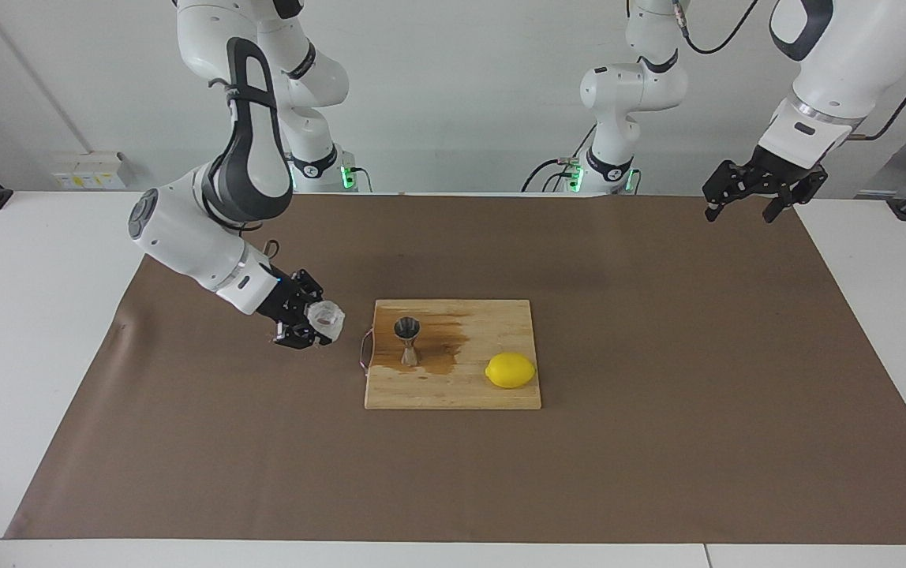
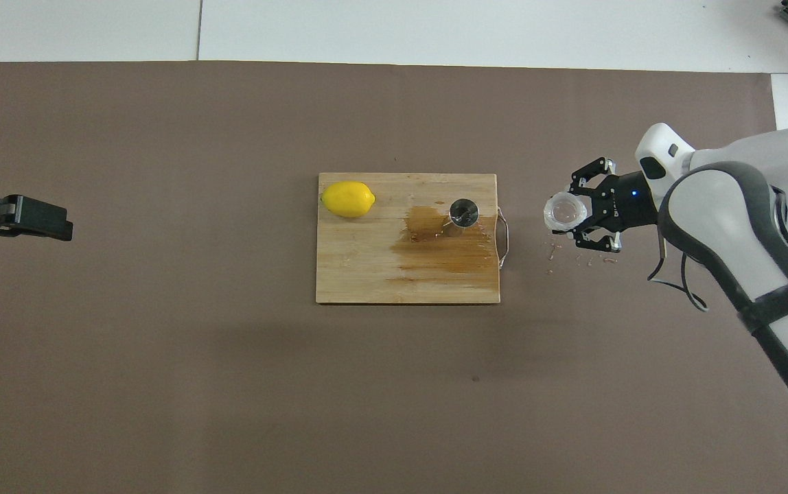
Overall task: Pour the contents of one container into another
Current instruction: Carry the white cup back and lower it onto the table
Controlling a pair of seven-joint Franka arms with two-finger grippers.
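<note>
Cup gripped in right claw beside board, jigger upright on it, left claw waiting, parted.

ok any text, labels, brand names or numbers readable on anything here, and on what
None can be read.
cup, held by the right gripper: no print shows.
jigger, lemon and cutting board: no markings show.
yellowish labels on the wall box: too small to read.
</note>
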